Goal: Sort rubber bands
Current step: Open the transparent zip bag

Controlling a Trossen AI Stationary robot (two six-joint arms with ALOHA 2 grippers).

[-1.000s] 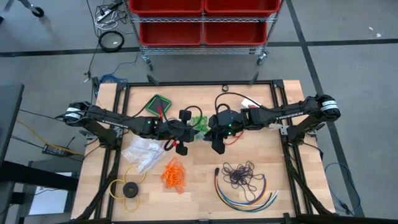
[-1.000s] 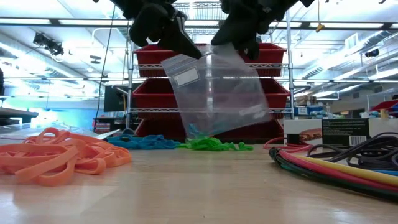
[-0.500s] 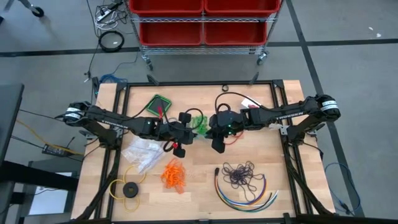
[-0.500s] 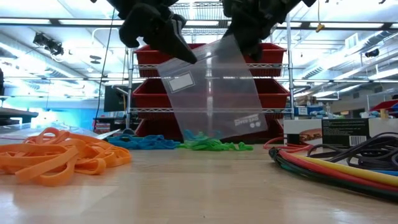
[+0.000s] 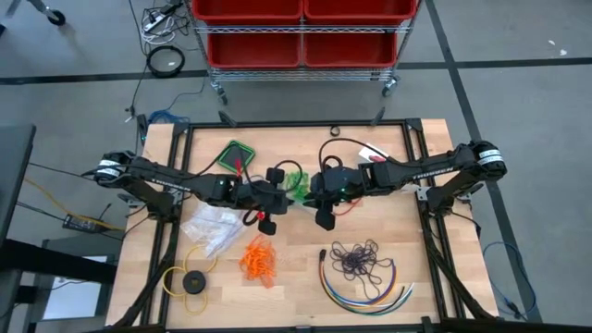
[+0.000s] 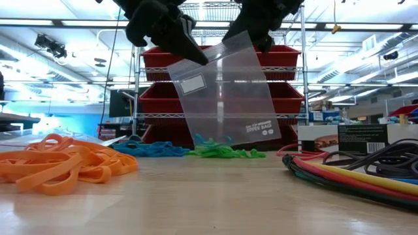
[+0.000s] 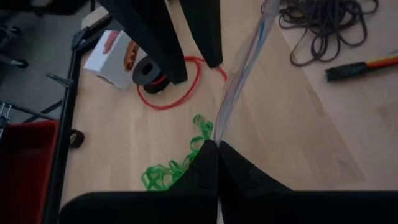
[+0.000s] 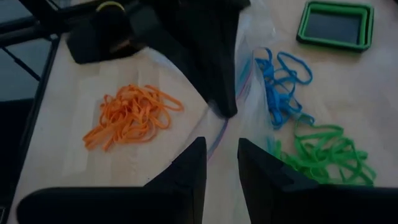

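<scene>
A clear zip bag hangs over the middle of the table, above the green rubber bands and beside the blue bunch. My left gripper is shut on the bag's top edge. My right gripper stands open at the bag's other upper corner, and the zip edge shows in the gap between its fingers. The orange rubber bands lie nearer the front. The dark purple ones lie at the front right. My left gripper pinches the bag's zip edge between its two shut fingers, near the bag's left upper corner. The fingers slant downward from the table's left. The bag hangs flat and tilted below them, its lower edge clear of the table. My right gripper: I cannot tell whether it touches the bag.
A green tray sits at the far left, with a heap of clear bags nearer the front. A yellow ring with a black disc lies front left, and coloured cables lie front right. A red ring and a white box lie behind.
The bag has gone from a bulged, creased shape to a flat sheet. Its upper right corner has risen with my right gripper, and its printed lower corner has swung into view. Its top edge has stayed at the two grippers.
</scene>
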